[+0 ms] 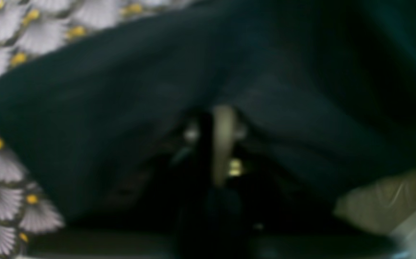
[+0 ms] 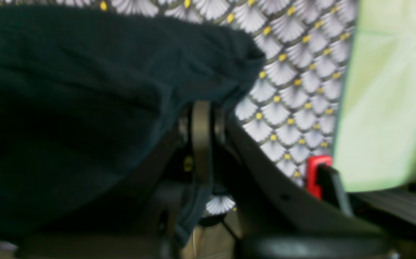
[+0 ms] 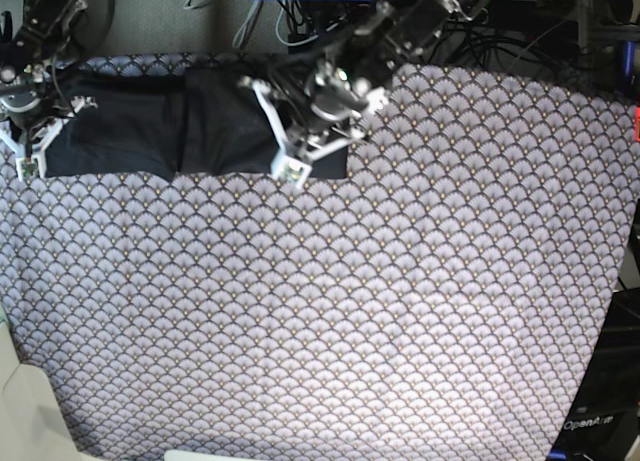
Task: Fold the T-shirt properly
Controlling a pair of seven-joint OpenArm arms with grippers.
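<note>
The black T-shirt (image 3: 200, 121) lies in a wide band along the far left edge of the table. My left gripper (image 3: 292, 169) stands at the band's near edge, towards its right end. The blurred left wrist view shows this gripper (image 1: 224, 115) shut, with the black T-shirt (image 1: 103, 108) bunched around its tips. My right gripper (image 3: 28, 161) is at the band's near left corner. In the right wrist view it (image 2: 201, 108) is shut on the T-shirt (image 2: 67, 90), and a strip of cloth hangs down between the fingers.
A grey scallop-patterned cloth (image 3: 350, 311) with yellow dots covers the whole table. Cables and arm bases (image 3: 300, 21) crowd the far edge. A pale green surface (image 2: 387, 90) and a red part (image 2: 315, 172) lie beyond the cloth's edge beside my right gripper.
</note>
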